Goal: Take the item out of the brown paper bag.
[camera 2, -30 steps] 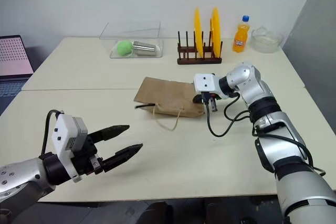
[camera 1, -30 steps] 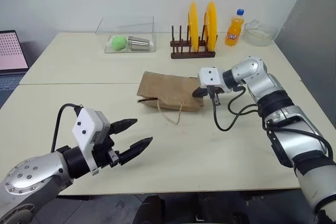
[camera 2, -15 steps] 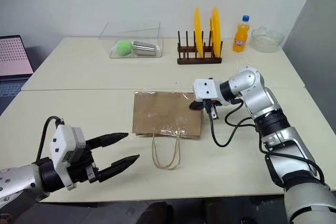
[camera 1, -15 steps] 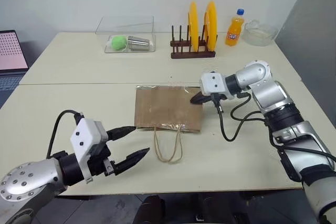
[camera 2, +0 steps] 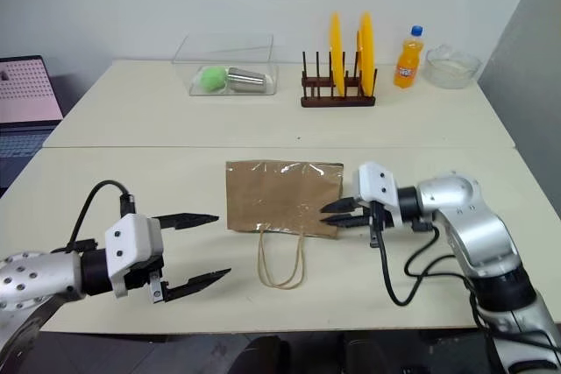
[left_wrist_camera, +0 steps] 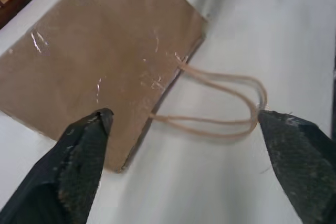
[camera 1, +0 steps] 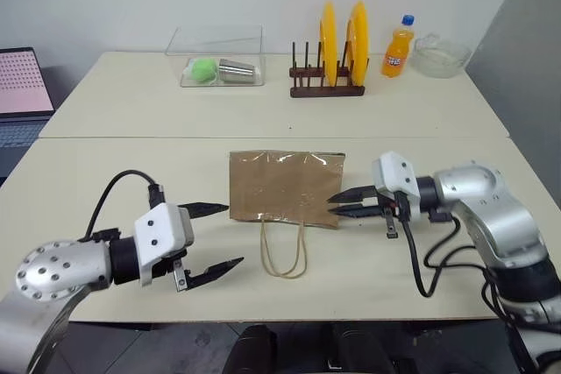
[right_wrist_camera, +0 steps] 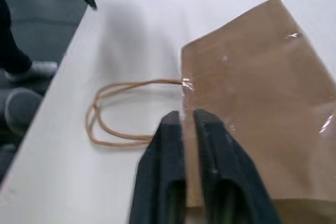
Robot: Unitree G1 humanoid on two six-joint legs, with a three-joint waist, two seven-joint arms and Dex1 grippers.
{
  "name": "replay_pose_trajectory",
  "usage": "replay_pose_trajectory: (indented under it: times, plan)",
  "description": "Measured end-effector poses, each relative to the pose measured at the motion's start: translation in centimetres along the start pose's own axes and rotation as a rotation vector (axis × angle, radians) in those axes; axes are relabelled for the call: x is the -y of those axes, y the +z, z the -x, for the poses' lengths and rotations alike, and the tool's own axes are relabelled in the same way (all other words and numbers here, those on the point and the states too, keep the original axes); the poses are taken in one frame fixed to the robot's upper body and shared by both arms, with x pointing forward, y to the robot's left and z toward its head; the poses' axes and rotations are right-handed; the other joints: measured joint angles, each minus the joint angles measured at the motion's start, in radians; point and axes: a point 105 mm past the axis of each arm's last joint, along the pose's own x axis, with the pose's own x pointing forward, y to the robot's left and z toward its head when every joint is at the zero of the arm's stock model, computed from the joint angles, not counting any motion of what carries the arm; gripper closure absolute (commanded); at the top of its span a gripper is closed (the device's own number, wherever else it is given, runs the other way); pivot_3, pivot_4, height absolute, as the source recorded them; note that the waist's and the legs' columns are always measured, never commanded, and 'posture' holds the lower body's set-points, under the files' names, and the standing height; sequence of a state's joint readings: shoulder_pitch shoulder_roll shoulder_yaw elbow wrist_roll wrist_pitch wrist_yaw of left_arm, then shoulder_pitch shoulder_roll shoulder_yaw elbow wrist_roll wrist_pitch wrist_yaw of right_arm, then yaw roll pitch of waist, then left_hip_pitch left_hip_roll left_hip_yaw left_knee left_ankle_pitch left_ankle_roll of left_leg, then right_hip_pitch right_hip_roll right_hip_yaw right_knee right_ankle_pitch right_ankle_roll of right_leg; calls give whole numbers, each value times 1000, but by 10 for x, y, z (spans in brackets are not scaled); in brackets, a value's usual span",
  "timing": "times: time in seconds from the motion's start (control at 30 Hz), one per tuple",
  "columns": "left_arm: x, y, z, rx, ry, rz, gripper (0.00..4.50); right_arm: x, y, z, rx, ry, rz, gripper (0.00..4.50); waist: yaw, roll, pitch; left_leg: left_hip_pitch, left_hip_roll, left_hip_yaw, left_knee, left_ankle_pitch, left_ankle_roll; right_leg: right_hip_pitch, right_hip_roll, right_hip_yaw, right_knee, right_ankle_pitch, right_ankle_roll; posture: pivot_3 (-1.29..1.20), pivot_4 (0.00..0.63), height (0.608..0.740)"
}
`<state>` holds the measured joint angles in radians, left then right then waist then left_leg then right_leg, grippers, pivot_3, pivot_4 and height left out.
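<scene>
**One bag, two tools, nothing held**

One brown paper bag lies flat on the desk, two cord handles trailing. Left tool gapes wide, empty. Right tool, barely parted, empty, tips at the bag's edge.

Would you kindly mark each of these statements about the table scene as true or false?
1. The brown paper bag lies flat on the table. True.
2. The bag's cord handles point toward the plate rack. False: they point toward the table's near edge.
3. The left gripper is open and holds nothing. True.
4. The orange soda bottle lies inside the clear box. False: it stands beside the glass bowl.
5. The right gripper is at the bag's right edge. True.
</scene>
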<state>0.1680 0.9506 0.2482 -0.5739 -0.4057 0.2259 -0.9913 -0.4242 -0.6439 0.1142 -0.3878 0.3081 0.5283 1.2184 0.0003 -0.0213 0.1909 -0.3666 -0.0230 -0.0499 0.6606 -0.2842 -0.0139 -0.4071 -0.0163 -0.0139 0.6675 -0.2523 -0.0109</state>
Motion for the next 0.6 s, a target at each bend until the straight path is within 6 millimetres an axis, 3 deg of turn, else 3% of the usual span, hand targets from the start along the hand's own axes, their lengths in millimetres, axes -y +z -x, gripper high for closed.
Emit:
replay_pose_trajectory:
  times: [0.1, 0.23, 0.33, 0.6]
  plan:
    - [-12, -7, -10, -14, -45, -154, 0, -14, -6, 3, -2, -45, -73, 1867, 1, 0, 0, -1, 0, 0, 0, 0, 0, 0, 0, 0, -3, 1, 2, 0, 150, 740]
    - [-20, -1, -38, 36, -157, -355, 0, -39, -9, -3, -6, -56, -140, 1867, 8, 0, 0, -7, 0, -1, 1, 0, 0, -1, 0, -2, -6, 3, 4, 0, 150, 740]
    - [-15, 1, -57, 69, -243, -423, 0, -45, -11, -6, -26, -86, -168, 1867, 2, 0, 0, -12, 0, 0, 2, 0, 1, -6, 0, -1, -8, 4, 7, 0, 150, 740]
    - [-10, -12, -75, 47, -380, -542, 0, -49, -13, -5, -39, -160, -236, 1867, -1, 0, 0, -14, 0, -1, 2, 0, 1, -8, 1, -2, -6, 4, 7, 0, 150, 740]
